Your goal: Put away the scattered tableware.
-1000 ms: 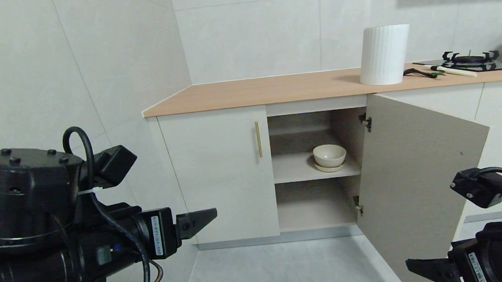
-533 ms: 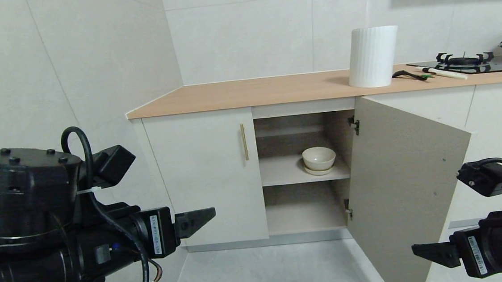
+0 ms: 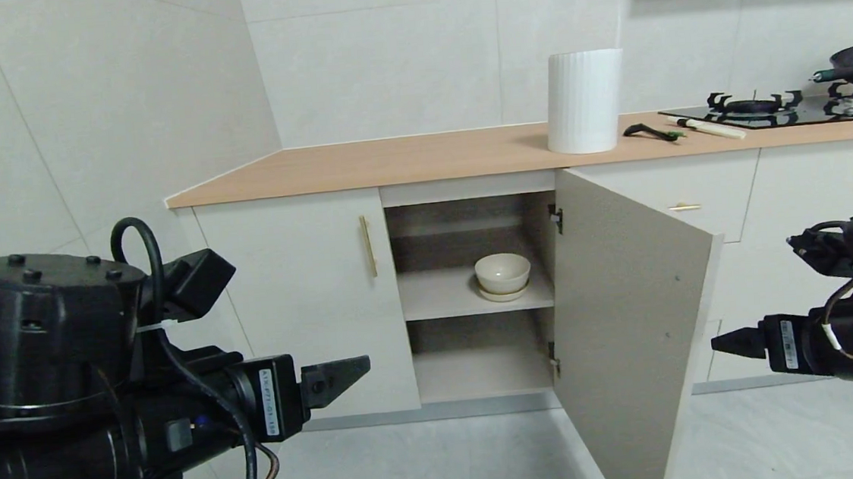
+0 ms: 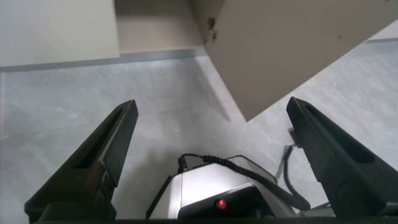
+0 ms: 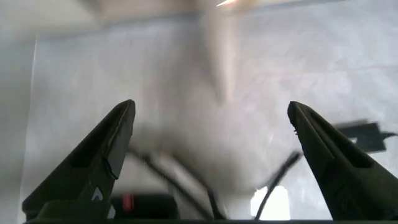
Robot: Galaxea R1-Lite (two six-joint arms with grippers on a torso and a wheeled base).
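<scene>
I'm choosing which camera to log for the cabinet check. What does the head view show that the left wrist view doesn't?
Head view: the bowl on a plate on the cabinet's middle shelf, the white canister on the counter, the stove, and the right pincer.
Left wrist view: the left pincer, fingers wide apart above the floor.
Both: the open cabinet door and the grey floor.

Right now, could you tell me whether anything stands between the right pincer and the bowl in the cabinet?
Yes. The open cabinet door stands between the right pincer and the bowl on the shelf. From the left pincer, nothing visible blocks the way to the opening.
</scene>
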